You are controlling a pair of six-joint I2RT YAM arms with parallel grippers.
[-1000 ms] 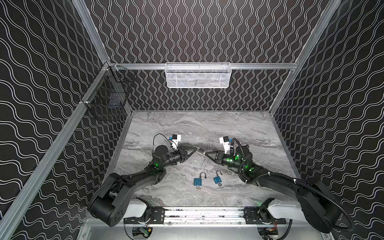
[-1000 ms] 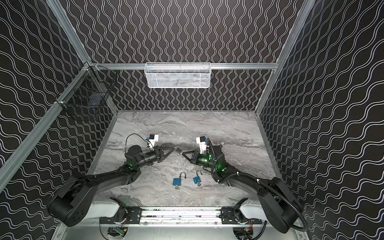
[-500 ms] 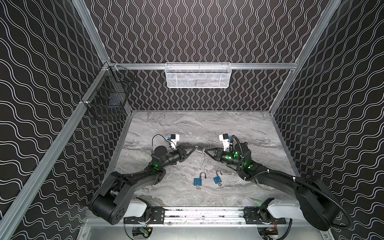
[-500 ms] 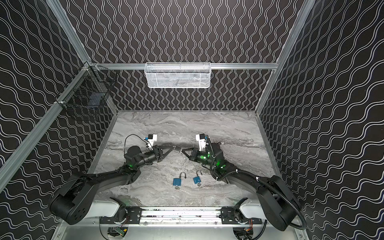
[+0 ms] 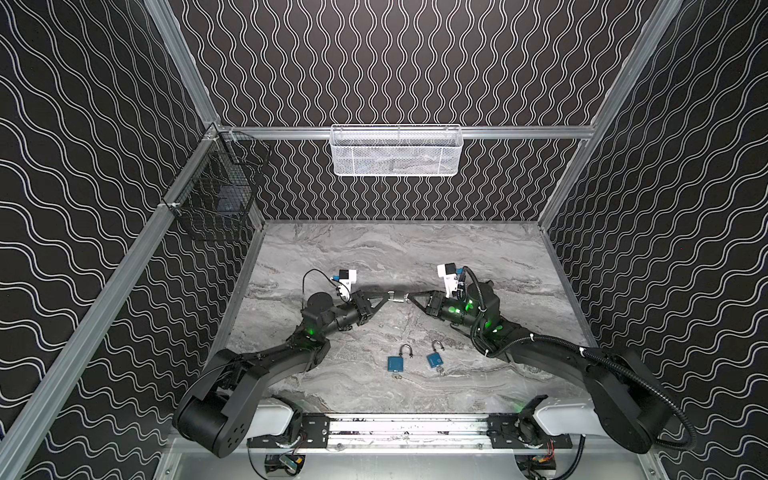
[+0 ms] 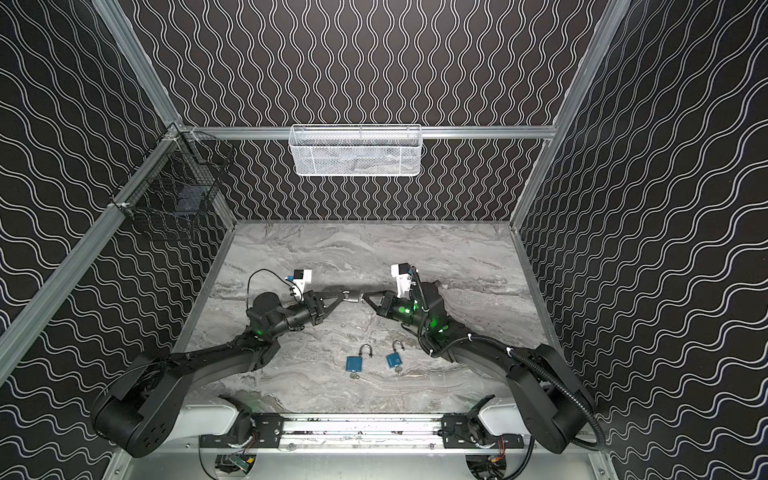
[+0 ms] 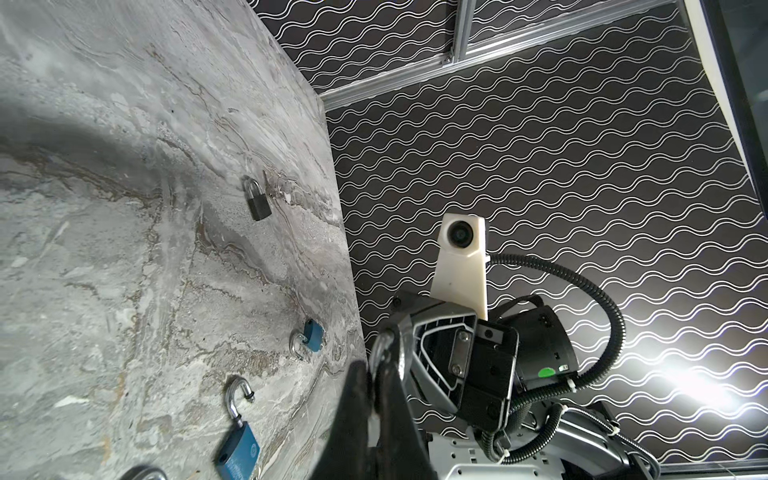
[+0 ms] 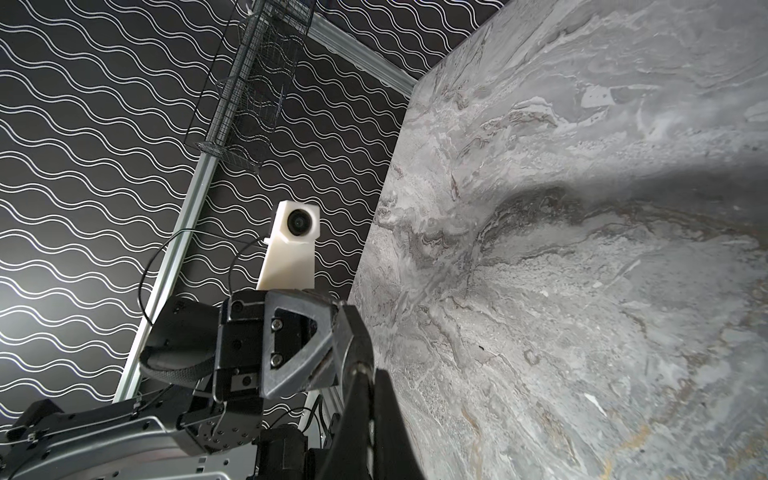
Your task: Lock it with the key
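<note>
Silver padlock (image 5: 398,296): held clear of the surface (image 5: 374,249), pinched between my two gripper tips; left gripper (image 5: 387,296) clamped on one end; right gripper (image 5: 410,296) clamped on the opposite end; its key I cannot make out. Blue padlock (image 5: 396,363) and second blue padlock (image 5: 434,359): shackles open, lying side by side nearer my bases. Black padlock (image 7: 258,201): lying apart from them.
</note>
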